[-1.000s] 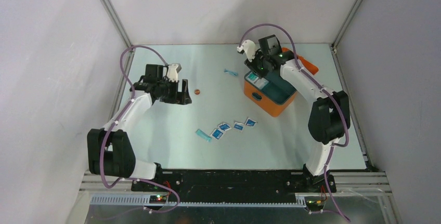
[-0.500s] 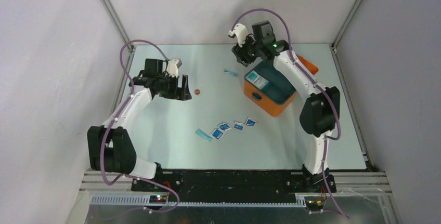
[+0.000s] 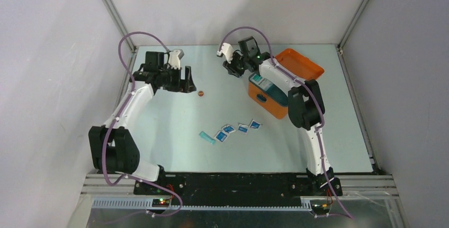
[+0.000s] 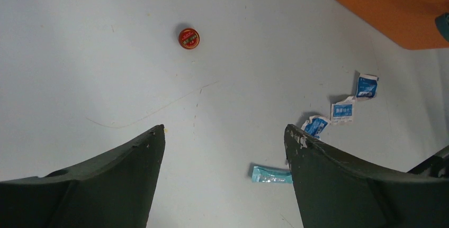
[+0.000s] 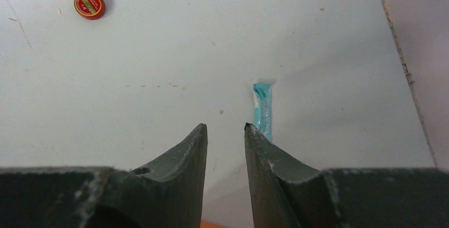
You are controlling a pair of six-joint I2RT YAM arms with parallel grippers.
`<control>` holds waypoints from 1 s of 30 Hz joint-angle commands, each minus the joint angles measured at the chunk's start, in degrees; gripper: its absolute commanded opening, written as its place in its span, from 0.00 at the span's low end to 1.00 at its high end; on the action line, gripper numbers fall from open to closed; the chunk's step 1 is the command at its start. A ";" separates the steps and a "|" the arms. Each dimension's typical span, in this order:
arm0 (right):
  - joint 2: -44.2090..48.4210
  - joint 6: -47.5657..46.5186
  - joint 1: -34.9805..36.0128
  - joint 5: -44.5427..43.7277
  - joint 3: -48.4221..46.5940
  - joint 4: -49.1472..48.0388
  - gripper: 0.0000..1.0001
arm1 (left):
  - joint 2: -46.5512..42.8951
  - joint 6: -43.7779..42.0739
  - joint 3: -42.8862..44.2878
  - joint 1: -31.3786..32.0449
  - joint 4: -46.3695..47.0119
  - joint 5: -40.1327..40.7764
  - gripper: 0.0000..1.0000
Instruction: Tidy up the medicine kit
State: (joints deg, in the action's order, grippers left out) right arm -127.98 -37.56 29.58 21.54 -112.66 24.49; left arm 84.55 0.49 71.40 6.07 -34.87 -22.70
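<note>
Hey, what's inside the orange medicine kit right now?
The medicine kit stands open, showing a dark teal tray with one blue-white packet at one end. The right arm crosses over it, covering the rest.

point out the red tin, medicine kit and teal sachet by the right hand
red tin [image 4: 188,38]: left wrist view, middle of its lid
medicine kit [image 3: 271,107]: top external view, orange front wall
teal sachet [image 5: 262,109]: right wrist view, middle of the strip
</note>
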 commanded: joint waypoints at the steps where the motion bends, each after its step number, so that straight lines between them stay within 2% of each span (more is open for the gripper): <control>1: -1.05 -2.98 0.43 1.21 1.62 -6.62 0.36 | -3.93 -0.32 -2.64 0.32 0.55 -0.15 0.88; 4: -1.97 -4.40 0.54 0.47 3.13 -8.21 0.36 | -5.01 -0.32 -3.91 0.28 0.53 -0.02 0.88; 6: -4.83 -5.11 0.32 -0.09 0.48 -6.00 0.36 | -5.52 -0.32 -4.59 0.29 0.46 0.02 0.88; 9: -10.66 -3.36 -0.66 -0.37 -11.85 2.51 0.35 | -6.11 -0.11 -5.26 0.26 -0.10 -0.16 0.88; 12: -15.30 -3.39 -1.68 0.25 -18.41 5.96 0.35 | -6.90 -0.32 -6.29 0.30 -0.68 -0.47 0.87; 17: -16.22 -6.55 -2.53 2.98 -19.05 8.03 0.37 | -7.46 -0.25 -7.73 0.26 -1.05 -0.42 0.88; 30: -22.12 -12.94 -1.27 -1.14 -24.01 17.14 0.31 | -7.29 -0.40 -7.44 0.33 -0.90 -0.06 0.88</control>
State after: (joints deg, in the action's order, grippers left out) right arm -148.51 -47.40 27.79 21.69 -133.64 38.13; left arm 78.96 0.47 63.46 6.07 -36.34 -22.68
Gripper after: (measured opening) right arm 0.309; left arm 0.876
